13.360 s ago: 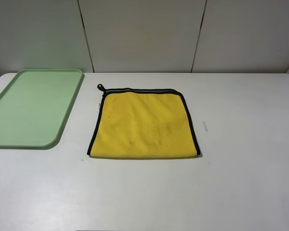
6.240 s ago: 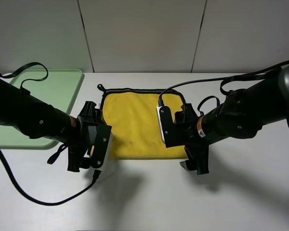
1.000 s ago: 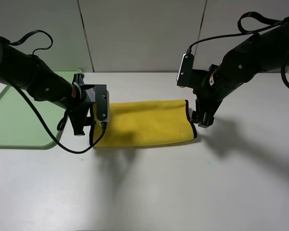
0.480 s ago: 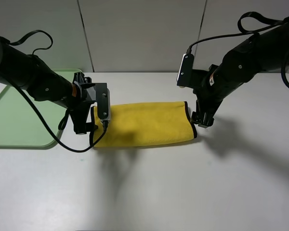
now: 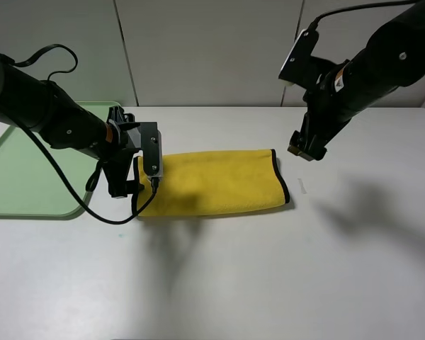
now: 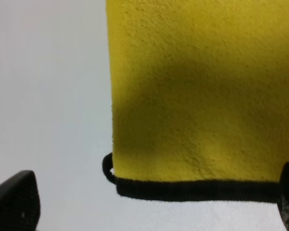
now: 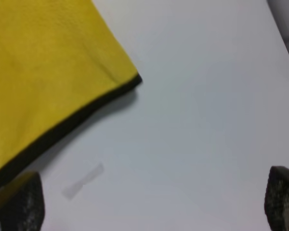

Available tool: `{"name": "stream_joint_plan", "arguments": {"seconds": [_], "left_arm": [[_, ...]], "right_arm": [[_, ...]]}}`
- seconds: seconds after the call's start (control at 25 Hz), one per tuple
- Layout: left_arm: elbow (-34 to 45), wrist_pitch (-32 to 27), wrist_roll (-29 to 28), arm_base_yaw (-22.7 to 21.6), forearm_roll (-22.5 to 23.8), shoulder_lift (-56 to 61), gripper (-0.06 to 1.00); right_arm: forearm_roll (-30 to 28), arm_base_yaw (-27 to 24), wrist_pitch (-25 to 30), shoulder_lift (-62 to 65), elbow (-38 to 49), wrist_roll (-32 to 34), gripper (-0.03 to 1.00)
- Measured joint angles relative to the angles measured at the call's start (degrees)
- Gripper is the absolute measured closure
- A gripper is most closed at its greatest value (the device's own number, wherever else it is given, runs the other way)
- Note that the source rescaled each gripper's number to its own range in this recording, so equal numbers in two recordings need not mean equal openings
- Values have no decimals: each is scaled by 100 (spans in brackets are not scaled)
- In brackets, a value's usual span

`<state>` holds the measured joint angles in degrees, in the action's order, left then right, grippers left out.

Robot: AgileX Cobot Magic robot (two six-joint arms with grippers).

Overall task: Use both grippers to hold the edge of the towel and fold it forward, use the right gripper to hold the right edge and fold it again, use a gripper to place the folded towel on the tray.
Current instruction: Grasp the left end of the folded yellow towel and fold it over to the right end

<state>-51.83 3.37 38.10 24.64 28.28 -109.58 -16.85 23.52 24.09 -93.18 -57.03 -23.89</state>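
The towel (image 5: 212, 183) lies folded into a wide yellow strip on the white table, with its black-trimmed edge (image 5: 284, 178) at the right end. My left gripper (image 5: 127, 188) hangs open just above the towel's left end. The left wrist view shows the towel (image 6: 197, 96), its black edge (image 6: 197, 189) and corner loop (image 6: 107, 168) between the spread fingertips (image 6: 14, 202). My right gripper (image 5: 306, 150) is open and empty, raised above the table beyond the towel's right end. The right wrist view shows the towel corner (image 7: 48, 72) far below. The mint-green tray (image 5: 35, 163) lies at the far left.
The left arm and its cable loop (image 5: 85, 205) partly cover the tray's right rim. A small pale tape mark (image 5: 302, 185) sits on the table right of the towel, and it shows in the right wrist view (image 7: 84, 180). A panelled wall (image 5: 212, 49) stands behind the table.
My right gripper has lifted up and to the right, away from the towel's right end. The left gripper has moved down and across. The towel has been folded into a strip.
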Motion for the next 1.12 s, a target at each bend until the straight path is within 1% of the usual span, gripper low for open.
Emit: {"name": "stream_joint_plan", "arguments": {"seconds": [0.12, 0.28, 0.36, 0.52, 0.6, 0.64, 0.68, 0.88, 1.12], "left_arm": [[0, 0, -6, 0, 0, 0, -4], [0, 14, -6, 0, 0, 0, -4], [0, 43, -6, 0, 0, 0, -4], [0, 196, -6, 0, 0, 0, -4], [0, 282, -6, 0, 0, 0, -4], [0, 282, -6, 0, 0, 0, -4], [0, 346, -6, 0, 0, 0, -4], [0, 395, -17, 0, 0, 0, -4], [0, 413, -24, 0, 0, 0, -4]], "right_arm": [[19, 0, 476, 541, 0, 474, -3], [116, 0, 1099, 1503, -6, 1398, -3], [205, 0, 1517, 1964, -6, 1799, -3], [540, 0, 2638, 2851, -3, 2149, -3], [775, 0, 2955, 3399, 144, 2183, -3], [1023, 0, 3051, 4039, 391, 2208, -3], [1023, 0, 3051, 4039, 391, 2208, -3], [1559, 5, 3073, 5664, 1127, 2326, -3], [1596, 5, 3091, 7669, 1821, 2710, -3]]}}
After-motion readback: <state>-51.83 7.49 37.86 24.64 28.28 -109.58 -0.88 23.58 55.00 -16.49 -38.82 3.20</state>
